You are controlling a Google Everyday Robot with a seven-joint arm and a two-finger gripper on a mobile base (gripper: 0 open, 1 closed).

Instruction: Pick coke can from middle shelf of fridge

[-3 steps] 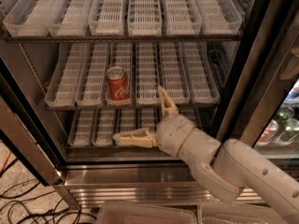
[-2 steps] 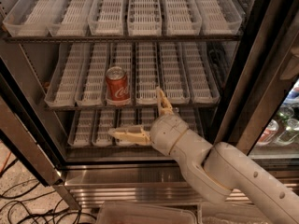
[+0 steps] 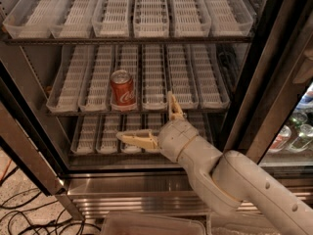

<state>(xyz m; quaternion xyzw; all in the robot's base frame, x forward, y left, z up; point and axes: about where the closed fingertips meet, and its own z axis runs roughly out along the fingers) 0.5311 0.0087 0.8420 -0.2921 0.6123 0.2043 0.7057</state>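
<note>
The coke can (image 3: 122, 89) stands upright near the front of a white lane tray on the middle shelf (image 3: 205, 89) of the open fridge (image 3: 142, 192). My gripper (image 3: 145, 115) is open and empty. It is in front of the shelf's front edge, just below and to the right of the can. One tan finger (image 3: 137, 140) points left under the can's lane. The other finger (image 3: 174, 107) points up, to the right of the can. Neither touches the can.
The top shelf (image 3: 137, 13) and bottom shelf (image 3: 98, 136) hold bare white trays. A dark door frame (image 3: 274, 77) stands on the right, with bottles (image 3: 293, 131) behind glass beyond it. Cables (image 3: 24, 214) lie on the floor at lower left.
My arm has shifted a little to the left and closer to the shelves, still open. The can has not moved.
</note>
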